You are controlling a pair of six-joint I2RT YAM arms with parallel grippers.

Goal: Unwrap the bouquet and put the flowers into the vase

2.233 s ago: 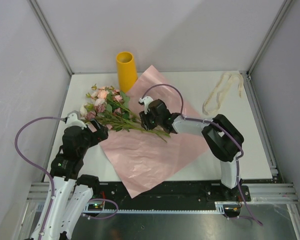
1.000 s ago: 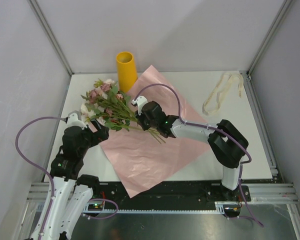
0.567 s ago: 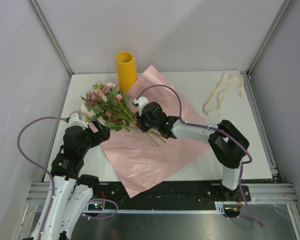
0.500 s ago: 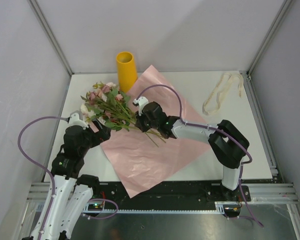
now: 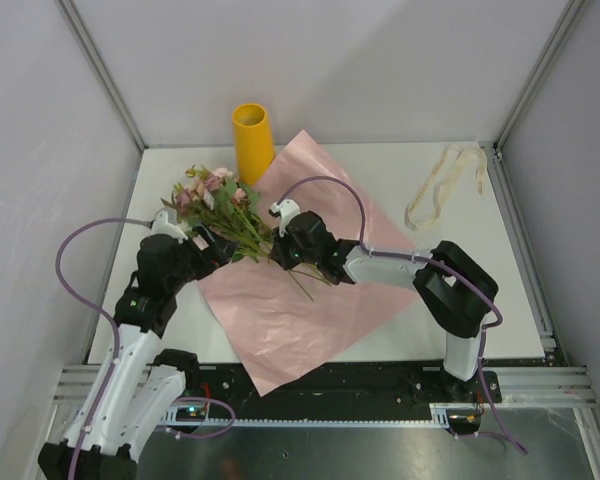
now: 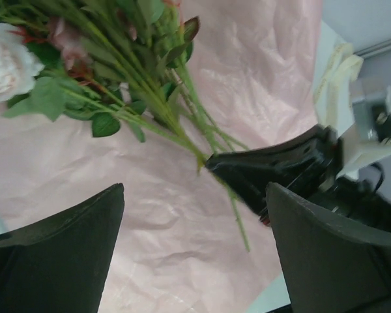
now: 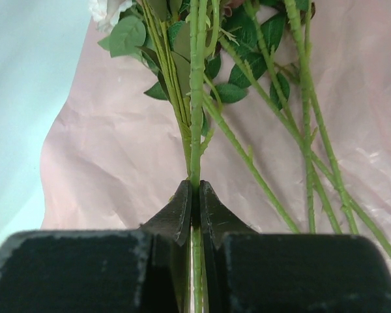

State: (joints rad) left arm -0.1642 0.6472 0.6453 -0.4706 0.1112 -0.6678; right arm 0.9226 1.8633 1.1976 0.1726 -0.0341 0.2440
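A: Progress?
B: The pink paper sheet (image 5: 280, 320) lies spread flat on the table (image 5: 480, 270), so unwrapping looks done. The flowers (image 5: 215, 200) are bunched over its left corner, heads toward the vase (image 5: 251, 140). The vase stands upright just beyond, nothing visible inside. Ribbon (image 5: 435, 195) is far right, well apart.
A: Grippers?
B: The right gripper (image 7: 195, 195) is pinched tight on several green stems, with other stems loose beside them. The left gripper (image 6: 195, 192) gapes wide, holding nothing.
A: Remaining?
B: Stems into the vase. The left arm crowds that path, and loose stems could drop.
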